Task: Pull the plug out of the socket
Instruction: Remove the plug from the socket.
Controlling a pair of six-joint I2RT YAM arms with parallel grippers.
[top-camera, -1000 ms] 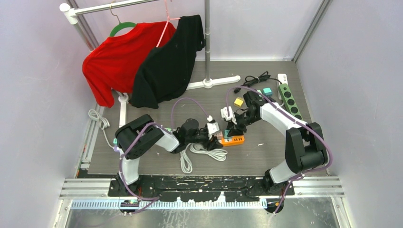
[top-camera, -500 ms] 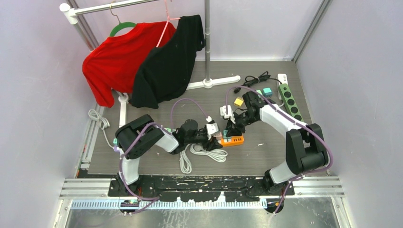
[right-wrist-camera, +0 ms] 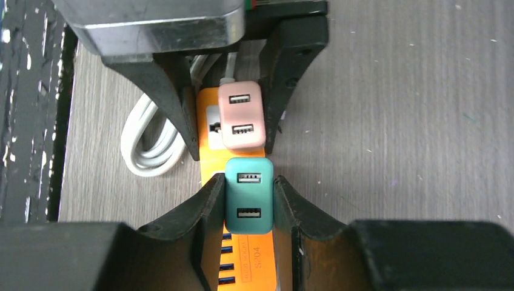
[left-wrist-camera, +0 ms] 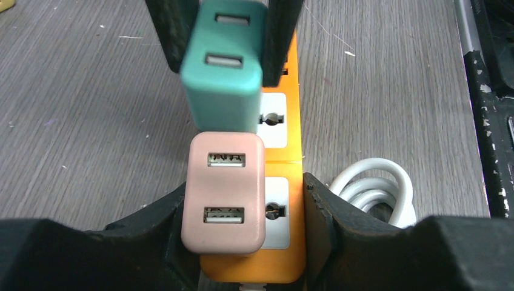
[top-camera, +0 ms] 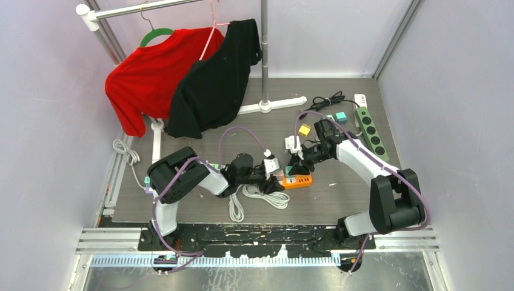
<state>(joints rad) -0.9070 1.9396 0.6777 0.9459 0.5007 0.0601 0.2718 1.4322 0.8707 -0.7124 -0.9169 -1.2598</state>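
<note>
Since a second ago the right gripper [right-wrist-camera: 248, 193], pinching the teal plug [right-wrist-camera: 248, 209] mid-table, has barely moved, the orange power strip [left-wrist-camera: 294, 145] staying in place with the left gripper [left-wrist-camera: 245, 197] clamping it; plug apparently not yet free.

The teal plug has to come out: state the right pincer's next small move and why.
Probably draw the right pincer straight away from the orange plastic power strip. It is shut on the teal square USB plug, which looks seated there, while the left pincer clamps the strip and the pink square USB plug, bracing them.
</note>
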